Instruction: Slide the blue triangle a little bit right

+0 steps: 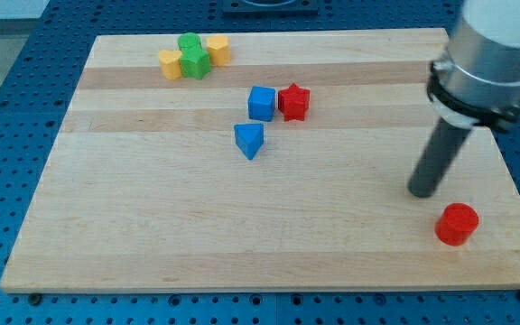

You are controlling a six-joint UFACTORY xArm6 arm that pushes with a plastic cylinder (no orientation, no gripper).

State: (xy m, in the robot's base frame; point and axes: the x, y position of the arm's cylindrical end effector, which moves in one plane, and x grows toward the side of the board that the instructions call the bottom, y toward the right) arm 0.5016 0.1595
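The blue triangle (pixel 249 140) lies on the wooden board (pixel 197 235), a little left of the middle. A blue cube (pixel 261 103) sits just above it toward the view's top, with a red star (pixel 293 101) touching the cube's right side. My tip (pixel 422 191) rests on the board far to the right of the blue triangle, apart from it. A red cylinder (pixel 457 224) stands just below and right of my tip, not touching it.
At the view's top left a cluster holds a yellow block (pixel 170 64), a green star-like block (pixel 196 62), another green block (pixel 189 42) and a yellow cylinder (pixel 218 49). The arm's grey body (pixel 495 54) hangs over the board's right side.
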